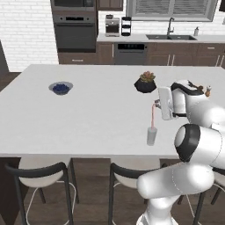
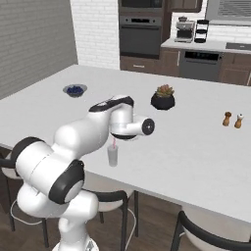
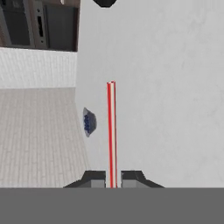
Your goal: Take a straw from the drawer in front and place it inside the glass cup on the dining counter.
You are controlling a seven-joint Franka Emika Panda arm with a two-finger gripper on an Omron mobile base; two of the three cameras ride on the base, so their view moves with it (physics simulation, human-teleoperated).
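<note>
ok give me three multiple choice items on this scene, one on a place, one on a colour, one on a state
1. Where is the glass cup?
A. on the dining counter, near its front edge
B. beside the sink
C. on a stool

2. What colour is the straw?
A. green
B. red and white
C. black

3. What is the pincer doing?
A. open over the bowl
B. shut on the straw
C. shut on the plant pot

Answers:
1 A, it stands on the white top by the stools.
2 B, red edges with a pale middle.
3 B, its fingers clamp the straw's end.
</note>
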